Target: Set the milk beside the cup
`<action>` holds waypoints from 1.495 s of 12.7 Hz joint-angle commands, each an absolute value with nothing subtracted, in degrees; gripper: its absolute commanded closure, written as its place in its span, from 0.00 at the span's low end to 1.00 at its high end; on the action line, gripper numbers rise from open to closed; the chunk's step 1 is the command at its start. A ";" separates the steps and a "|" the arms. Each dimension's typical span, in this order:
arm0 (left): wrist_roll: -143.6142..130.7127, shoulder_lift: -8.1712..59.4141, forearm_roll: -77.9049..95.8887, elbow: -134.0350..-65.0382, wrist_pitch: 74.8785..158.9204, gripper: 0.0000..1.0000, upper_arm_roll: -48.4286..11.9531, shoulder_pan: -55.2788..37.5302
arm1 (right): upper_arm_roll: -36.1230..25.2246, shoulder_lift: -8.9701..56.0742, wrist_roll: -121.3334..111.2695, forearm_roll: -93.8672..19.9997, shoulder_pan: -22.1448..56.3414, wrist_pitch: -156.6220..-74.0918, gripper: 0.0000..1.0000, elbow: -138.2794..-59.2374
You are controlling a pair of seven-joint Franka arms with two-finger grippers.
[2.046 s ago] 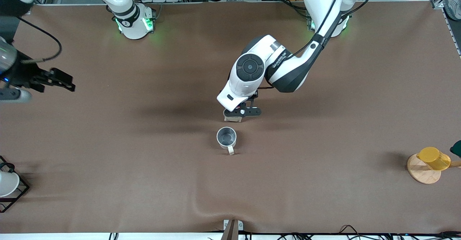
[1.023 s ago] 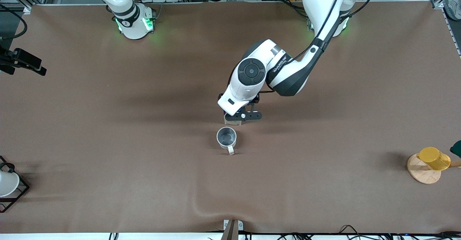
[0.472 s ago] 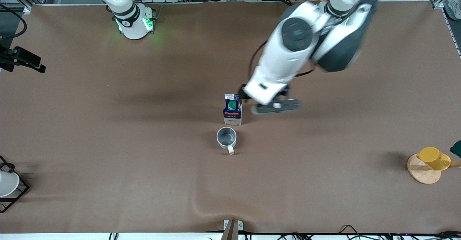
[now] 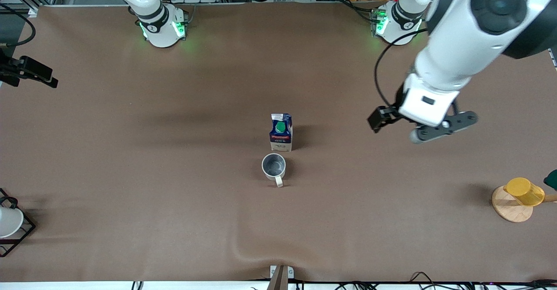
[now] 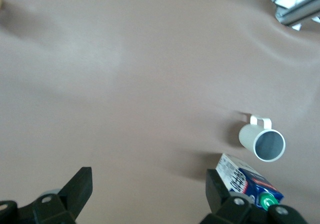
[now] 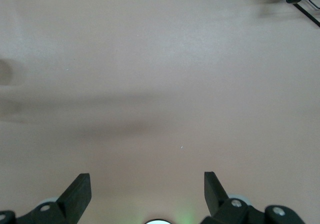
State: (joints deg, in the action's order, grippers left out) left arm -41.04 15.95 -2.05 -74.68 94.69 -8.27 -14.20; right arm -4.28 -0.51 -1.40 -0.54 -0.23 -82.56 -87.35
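Front view: milk (image 4: 281, 132) upright beside cup (image 4: 273, 167) — left hand (image 4: 420, 127) well apart, open.

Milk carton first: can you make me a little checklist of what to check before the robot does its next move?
1. Milk standing upright on the table: ok.
2. Milk beside the cup, small gap between them: ok.
3. Cup upright, not knocked: ok.
4. Left hand open, holding nothing, up over bare table toward the left arm's end: ok.
5. Right hand open and empty, waiting at the right arm's end: ok.
6. Milk cap shut tight: cannot tell.
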 commanded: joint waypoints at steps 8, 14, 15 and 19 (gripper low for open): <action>-28.74 3.78 -2.99 -88.41 94.74 0.00 -9.05 -5.89 | -4.04 -1.32 -1.67 0.35 -0.09 -82.70 0.00 -87.63; -19.99 1.23 -3.78 -89.74 94.04 0.00 -8.88 -2.74 | -4.04 -1.32 -1.67 0.35 -0.09 -82.71 0.00 -87.36; -16.21 1.58 -3.87 -88.87 93.78 0.00 -8.35 -2.55 | -4.04 -1.32 -1.67 0.26 -0.09 -82.97 0.00 -86.75; -13.62 1.93 -3.78 -86.92 92.99 0.00 -8.17 -1.23 | -4.04 -1.23 -1.67 0.00 0.17 -82.97 0.00 -86.31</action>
